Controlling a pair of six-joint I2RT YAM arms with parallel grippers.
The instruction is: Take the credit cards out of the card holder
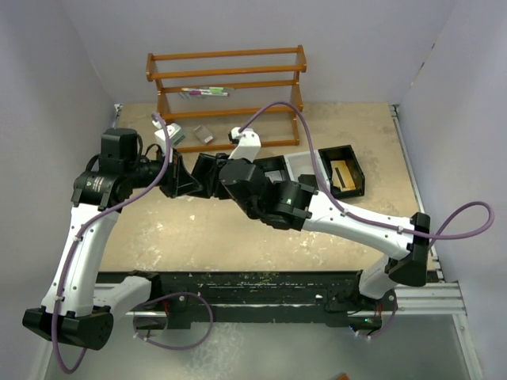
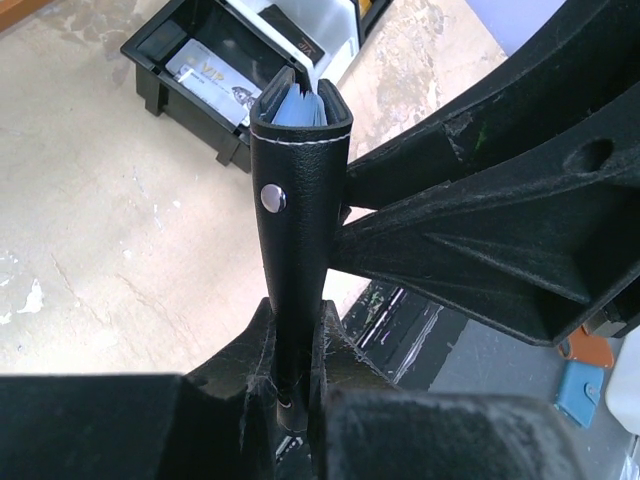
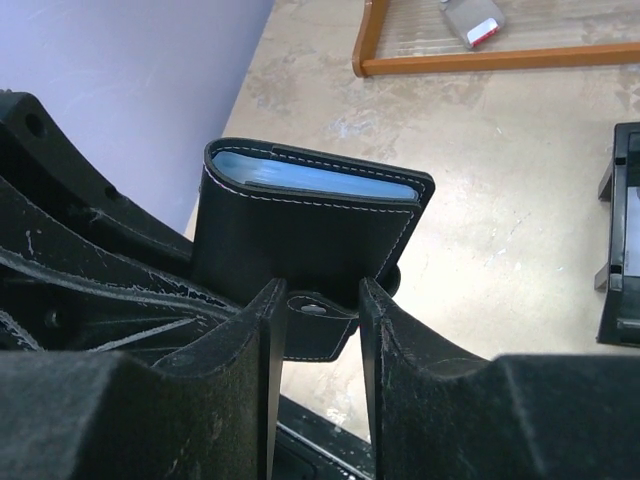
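Observation:
The card holder point(image 2: 297, 190) is a black folded wallet with a pale snap dot. It stands upright above the table, pinched at its lower edge by my left gripper point(image 2: 297, 335), which is shut on it. Blue-grey lining point(image 2: 300, 103) shows at its top edge. No orange-tan card sticks out of it. In the right wrist view the card holder point(image 3: 310, 225) hangs just ahead of my right gripper point(image 3: 315, 305). That gripper is open, with the snap tab point(image 3: 318, 325) between its fingers. In the top view the two grippers meet nose to nose, left point(image 1: 179, 180) and right point(image 1: 209, 176).
A black-and-white three-compartment tray point(image 1: 351, 156) stands to the right; one compartment holds a grey VIP card point(image 2: 205, 80), another something tan point(image 1: 344, 177). A wooden rack point(image 1: 226, 79) stands at the back, with a small grey-white block point(image 1: 203, 134) under it.

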